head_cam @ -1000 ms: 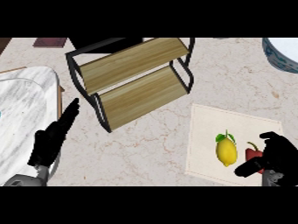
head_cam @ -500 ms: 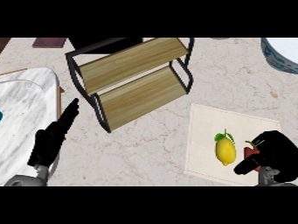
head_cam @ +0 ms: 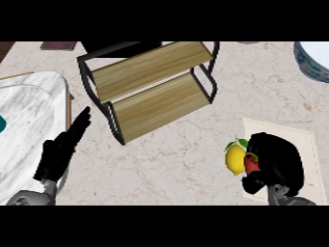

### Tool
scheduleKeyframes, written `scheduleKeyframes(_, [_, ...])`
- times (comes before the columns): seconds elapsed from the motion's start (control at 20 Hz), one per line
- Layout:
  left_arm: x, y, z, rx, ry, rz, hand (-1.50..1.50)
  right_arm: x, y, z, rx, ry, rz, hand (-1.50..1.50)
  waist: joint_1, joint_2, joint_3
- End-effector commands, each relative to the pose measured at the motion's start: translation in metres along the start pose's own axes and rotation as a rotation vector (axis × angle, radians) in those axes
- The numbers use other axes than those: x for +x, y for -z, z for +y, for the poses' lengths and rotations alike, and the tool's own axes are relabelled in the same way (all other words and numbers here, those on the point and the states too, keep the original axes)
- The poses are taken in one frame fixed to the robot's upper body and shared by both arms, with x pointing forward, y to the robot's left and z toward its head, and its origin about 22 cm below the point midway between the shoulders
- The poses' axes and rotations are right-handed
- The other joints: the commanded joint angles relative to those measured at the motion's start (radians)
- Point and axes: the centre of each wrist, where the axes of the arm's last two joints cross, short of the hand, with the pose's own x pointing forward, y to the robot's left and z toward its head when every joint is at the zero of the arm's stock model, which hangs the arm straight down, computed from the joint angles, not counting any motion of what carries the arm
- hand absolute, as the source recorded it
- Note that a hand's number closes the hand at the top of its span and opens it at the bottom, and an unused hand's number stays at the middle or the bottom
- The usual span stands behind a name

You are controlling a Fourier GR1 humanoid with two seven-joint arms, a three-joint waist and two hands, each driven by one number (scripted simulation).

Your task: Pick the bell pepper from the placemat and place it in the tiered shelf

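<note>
The beige marble counter top (head_cam: 188, 169) carries a two-tiered shelf of black wire frame and pale wooden boards (head_cam: 153, 87) near its far edge, set askew. At the left edge lies a large white marbled oval tray (head_cam: 17, 120) on what seems a wooden board. At the far right corner stands a round white bowl with a blue patterned rim (head_cam: 323, 60), cut by the edge. Toward the near right lies a pale cream rectangular placemat (head_cam: 295, 137). A small dark red flat thing (head_cam: 59, 46) sits at the far edge, left.
</note>
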Motion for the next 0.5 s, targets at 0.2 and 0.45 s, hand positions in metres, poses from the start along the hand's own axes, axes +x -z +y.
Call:
scheduleKeyframes(0.2, [-0.028,-0.015,0.014,0.029,-0.02,0.077,0.0,-0.001,-0.05,-0.07,-0.007,-0.011,-0.47,1.5,-0.03,0.005,-0.003])
scheduleKeyframes(0.45, [-0.017,-0.015,0.008,0.015,-0.018,0.082,0.0,-0.002,-0.062,-0.141,-0.228,0.07,-0.491,1.5,-0.023,0.007,-0.003])
